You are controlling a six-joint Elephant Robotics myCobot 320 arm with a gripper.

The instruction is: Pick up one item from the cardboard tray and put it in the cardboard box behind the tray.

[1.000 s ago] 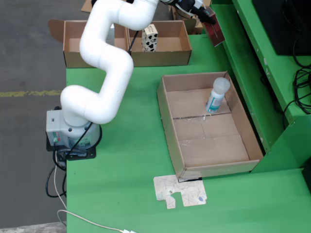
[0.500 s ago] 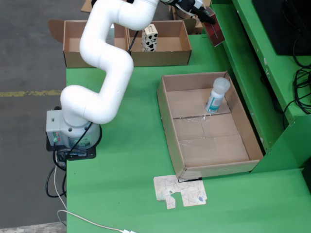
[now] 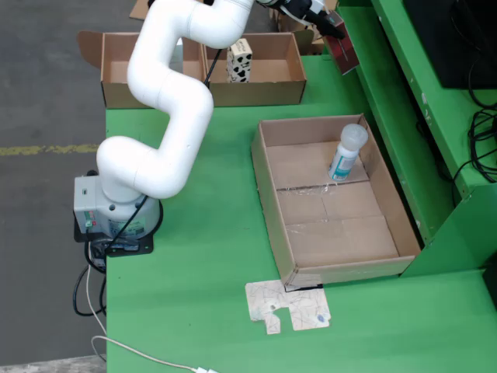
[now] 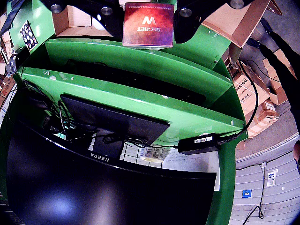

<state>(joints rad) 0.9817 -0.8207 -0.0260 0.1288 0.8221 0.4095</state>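
1. Fingers [image 4: 149, 14] pinching red carton [image 4: 148, 24] – held aloft, just beyond the right end of the cardboard box [image 3: 256, 78] in the fixed view.
2. Carton hanging below fingers, long axis tilted.
3. Likely next – shifting leftward over the box, then lowering.
4. White bottle [image 3: 346, 152] left in tray [image 3: 273, 203].

Fixed view looks down from high over the table [image 3: 210, 233]; gripper-mounted view faces a monitor [image 4: 93, 187], perhaps sideways.
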